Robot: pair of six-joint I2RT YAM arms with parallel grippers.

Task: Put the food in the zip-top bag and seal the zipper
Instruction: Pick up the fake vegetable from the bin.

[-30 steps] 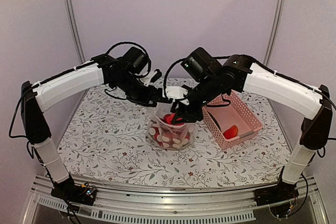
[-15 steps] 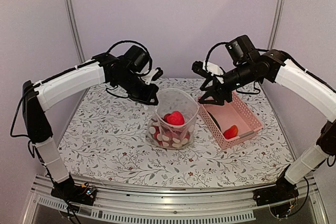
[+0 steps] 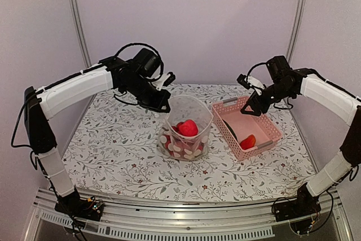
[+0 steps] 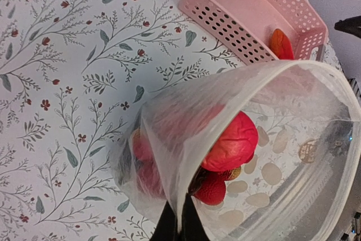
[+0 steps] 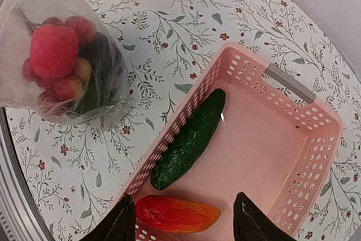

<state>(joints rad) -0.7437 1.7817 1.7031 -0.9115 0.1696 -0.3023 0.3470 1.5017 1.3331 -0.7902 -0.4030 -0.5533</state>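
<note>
The clear zip-top bag (image 3: 189,125) stands open on the table, holding several red fruits (image 3: 188,127) and a dark piece. My left gripper (image 3: 167,104) is shut on the bag's rim at its far left side; in the left wrist view its fingertips (image 4: 180,218) pinch the plastic, with the red fruit (image 4: 234,142) inside. My right gripper (image 3: 247,95) is open and empty, hovering over the pink basket (image 3: 271,122). In the right wrist view its gripper (image 5: 186,215) is spread above a dark green long piece (image 5: 189,139) and a red-orange piece (image 5: 177,214) in the basket.
The pink basket's rim (image 5: 304,91) has a grey handle at its far end. The basket sits just right of the bag (image 5: 56,49). The floral tablecloth (image 3: 113,145) covers the table. Metal rails run along the near edge.
My right gripper has pulled out of the bag's mouth and moved right over the basket, leaving a red fruit in the bag. The left gripper has kept its hold.
</note>
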